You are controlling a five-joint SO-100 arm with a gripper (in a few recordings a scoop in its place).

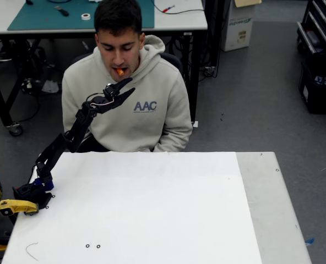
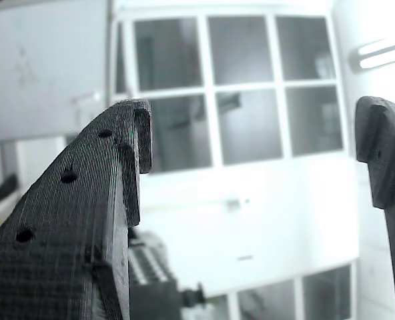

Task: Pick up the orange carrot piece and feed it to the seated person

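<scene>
the fixed view looks down from above the white surface toward the person; the wrist view faces windows between its jaws.

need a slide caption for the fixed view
Seated person holds the carrot piece in his mouth, the open gripper just below his chin.

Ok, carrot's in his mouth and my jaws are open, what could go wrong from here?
1. The gripper sits just below the seated person's chin; any upward jerk could hit his face.
2. The orange carrot piece is held only at his lips and could drop.
3. The wrist view faces windows, so retreat by the fixed view.
</scene>
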